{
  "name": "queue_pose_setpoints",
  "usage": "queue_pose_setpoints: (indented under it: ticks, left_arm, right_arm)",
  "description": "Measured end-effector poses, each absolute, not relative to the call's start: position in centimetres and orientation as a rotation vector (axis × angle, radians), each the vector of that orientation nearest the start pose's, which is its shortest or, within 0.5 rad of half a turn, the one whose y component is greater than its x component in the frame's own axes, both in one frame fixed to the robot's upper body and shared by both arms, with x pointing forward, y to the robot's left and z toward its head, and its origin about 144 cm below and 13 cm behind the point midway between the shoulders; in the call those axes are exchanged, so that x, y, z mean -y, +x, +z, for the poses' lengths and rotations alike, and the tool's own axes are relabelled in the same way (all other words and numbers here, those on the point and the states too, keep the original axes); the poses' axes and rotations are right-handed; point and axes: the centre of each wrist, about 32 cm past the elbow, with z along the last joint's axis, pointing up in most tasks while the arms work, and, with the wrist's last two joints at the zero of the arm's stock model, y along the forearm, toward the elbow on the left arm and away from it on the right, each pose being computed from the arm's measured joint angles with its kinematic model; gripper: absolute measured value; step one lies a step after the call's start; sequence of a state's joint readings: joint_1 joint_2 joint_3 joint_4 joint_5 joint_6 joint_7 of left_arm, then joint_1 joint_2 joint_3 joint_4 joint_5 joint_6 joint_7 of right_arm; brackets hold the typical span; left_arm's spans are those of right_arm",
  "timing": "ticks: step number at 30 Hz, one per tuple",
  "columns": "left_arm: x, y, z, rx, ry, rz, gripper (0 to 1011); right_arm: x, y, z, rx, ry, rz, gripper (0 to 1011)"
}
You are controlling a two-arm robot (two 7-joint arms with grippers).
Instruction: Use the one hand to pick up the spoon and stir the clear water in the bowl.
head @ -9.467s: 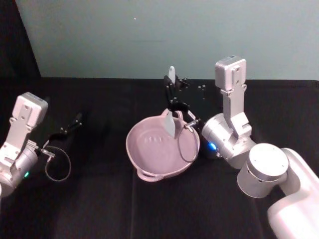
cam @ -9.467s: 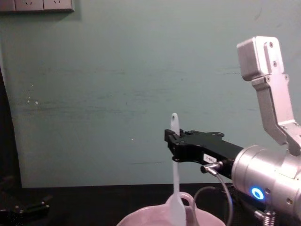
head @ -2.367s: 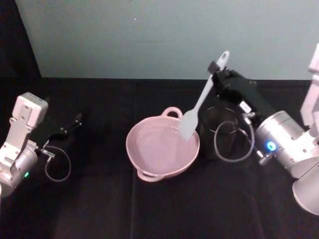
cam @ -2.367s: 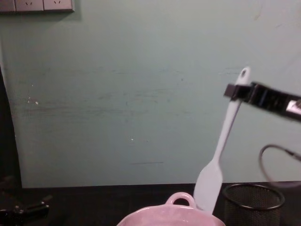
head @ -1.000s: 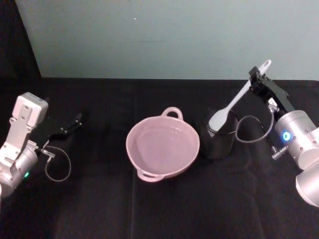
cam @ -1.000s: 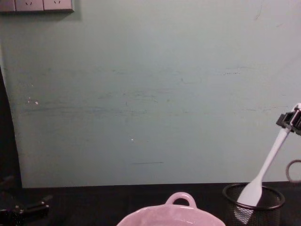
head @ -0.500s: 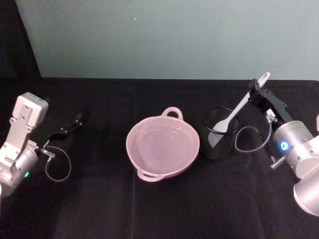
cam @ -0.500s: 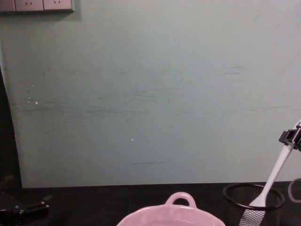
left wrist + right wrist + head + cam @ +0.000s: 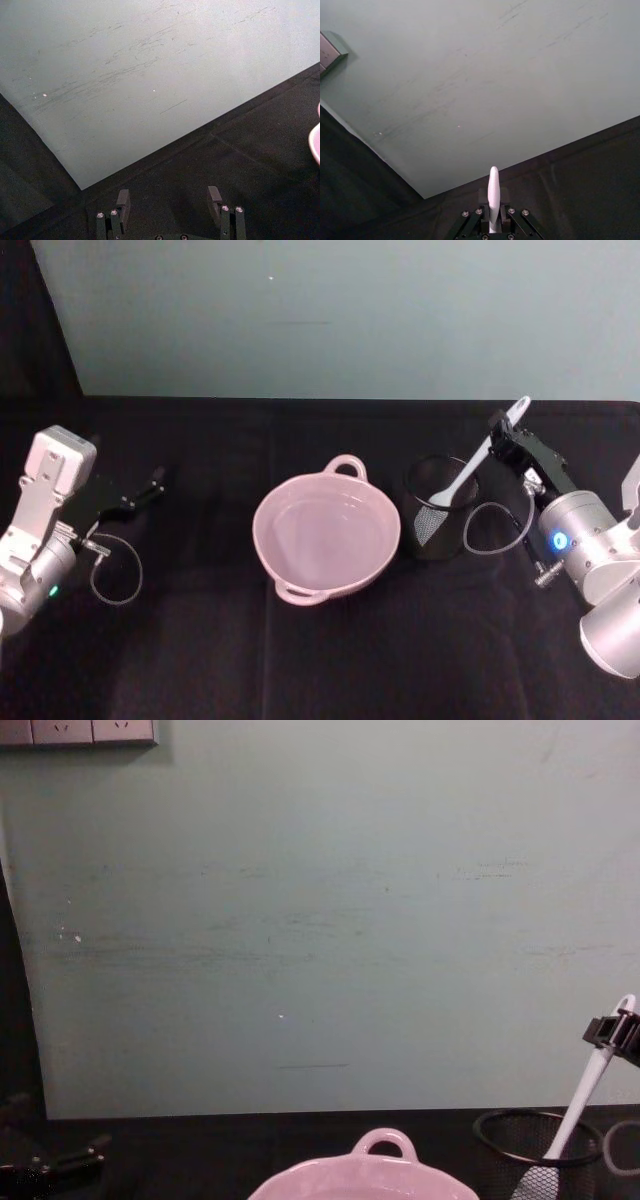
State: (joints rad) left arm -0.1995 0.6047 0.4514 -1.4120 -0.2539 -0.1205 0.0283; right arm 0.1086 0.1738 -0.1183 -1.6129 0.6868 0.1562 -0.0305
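Two grippers are in view over the black table (image 9: 330,660). The right gripper (image 9: 503,439) sits near the table's right edge, toward the back, its fingers clamped on the upper handle of the spoon (image 9: 478,463), just below the hole at the handle's end. The spoon is tilted, its handle leaning up toward the right rear, and its paddle head is down inside the black wire-mesh cup (image 9: 437,506), where it shows pale through the mesh. In the chest view the spoon (image 9: 580,1112) crosses the cup's rim (image 9: 515,1125) on its right side, with the right gripper (image 9: 612,1032) gripping it near the top. The right wrist view shows the handle's tip (image 9: 493,192) standing up between the closed fingers (image 9: 479,217). The bowl (image 9: 326,533) stands at the table's middle, just beside the cup on its left, with clear water in it and its loop handle facing the rear edge. The left gripper (image 9: 152,483) is parked near the table's left edge, well apart from the bowl, its fingers (image 9: 123,199) spread and holding nothing.
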Motion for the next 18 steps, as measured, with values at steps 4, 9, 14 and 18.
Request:
queue_pose_setpoints:
  ticks: [4, 9, 14, 18]
  left_arm:
    - [-30.97, 48.86, 113.98, 0.285, 0.304, 1.248, 1011]
    - [-30.97, 48.86, 113.98, 0.285, 0.304, 1.248, 1011]
    - [-30.97, 48.86, 113.98, 0.285, 0.304, 1.248, 1011]
    - [-30.97, 48.86, 113.98, 0.285, 0.304, 1.248, 1011]
  right_arm:
    - [23.7, 48.73, 118.72, -0.429, 0.324, -1.375, 120]
    - [23.59, 48.78, 118.59, -0.432, 0.323, -1.373, 119]
    - [23.52, 48.81, 118.44, -0.435, 0.317, -1.368, 120]
    - [23.4, 48.83, 118.31, -0.436, 0.311, -1.363, 120]
